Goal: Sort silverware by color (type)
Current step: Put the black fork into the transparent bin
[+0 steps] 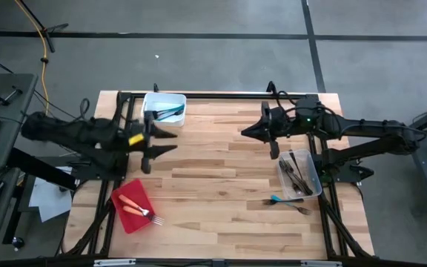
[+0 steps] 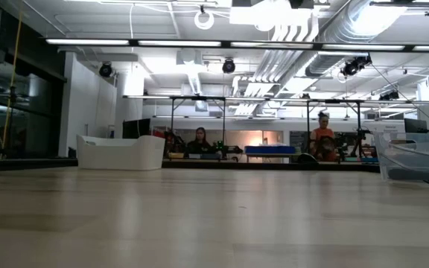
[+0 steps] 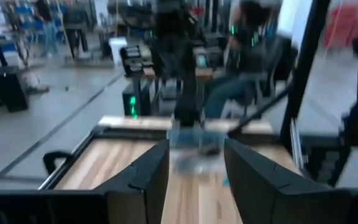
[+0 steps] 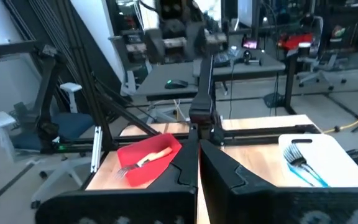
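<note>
A: Left gripper (image 1: 156, 142) up off the table (image 1: 221, 163) at the left side, just near of the white tub (image 1: 164, 108). Fingers (image 3: 146, 176) parted a fair way, nothing between them.

B: Right gripper (image 1: 246, 132) hung over the far middle, pointed left. Jaws pressed fully together, nothing held.

A: Sorted so far, at a guess: teal forks (image 1: 170, 112) in that far-left tub, orange forks (image 1: 137, 208) lying on the red tray (image 1: 128, 196) at the near left, dark forks (image 1: 296, 176) in the clear tub (image 1: 310, 170) on the right.

B: Left over: one teal fork (image 1: 289, 202) and one dark fork loose on the wood, just near of the clear tub. Teal one lay almost straight left to right, teal handle to the left, tines to the right.

A: Well away from both grippers, then. Nearer which?

B: Nearer the right one by a good margin. From those closed fingers, off to the right and toward the near edge. Left gripper clear across the table from it.

A: So probably a right-arm pickup, jaws needing to open first, then closing across the handle rather than along it.

B: Looked that way. Home for that fork likely the far-left tub, a long carry.
</note>
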`<state>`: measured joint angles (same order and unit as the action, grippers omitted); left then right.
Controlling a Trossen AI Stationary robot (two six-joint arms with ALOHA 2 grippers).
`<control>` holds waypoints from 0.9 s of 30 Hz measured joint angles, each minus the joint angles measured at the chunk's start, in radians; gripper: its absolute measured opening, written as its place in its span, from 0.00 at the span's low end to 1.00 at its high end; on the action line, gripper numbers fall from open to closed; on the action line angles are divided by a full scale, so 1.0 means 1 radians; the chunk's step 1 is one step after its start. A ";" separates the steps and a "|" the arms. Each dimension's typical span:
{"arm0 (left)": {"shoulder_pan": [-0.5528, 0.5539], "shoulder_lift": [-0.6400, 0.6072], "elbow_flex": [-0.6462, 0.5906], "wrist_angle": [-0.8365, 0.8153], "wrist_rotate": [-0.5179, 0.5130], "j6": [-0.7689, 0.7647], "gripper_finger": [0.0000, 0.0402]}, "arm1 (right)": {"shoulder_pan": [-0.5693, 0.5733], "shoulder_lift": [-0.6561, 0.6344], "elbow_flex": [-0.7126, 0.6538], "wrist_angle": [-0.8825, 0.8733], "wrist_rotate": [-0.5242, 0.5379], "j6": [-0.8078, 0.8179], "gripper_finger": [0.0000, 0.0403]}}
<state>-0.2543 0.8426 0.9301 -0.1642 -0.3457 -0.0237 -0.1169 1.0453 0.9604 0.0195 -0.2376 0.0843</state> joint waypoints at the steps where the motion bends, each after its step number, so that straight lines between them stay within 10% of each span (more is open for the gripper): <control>1: 0.038 -0.004 -0.040 0.071 0.038 -0.002 0.36 | 0.000 -0.007 0.000 -0.003 0.001 -0.008 0.00; 11: 0.231 0.012 -0.217 0.373 0.215 -0.116 0.36 | 0.000 -0.014 0.000 0.003 0.070 0.002 0.00; 27: 0.242 0.012 -0.216 0.373 0.041 -0.103 0.36 | 0.000 -0.011 0.000 0.004 0.079 -0.067 0.00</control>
<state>-0.0120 0.8543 0.7139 0.2089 -0.3048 -0.1272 -0.1173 1.0348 0.9604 0.0231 -0.1585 0.0177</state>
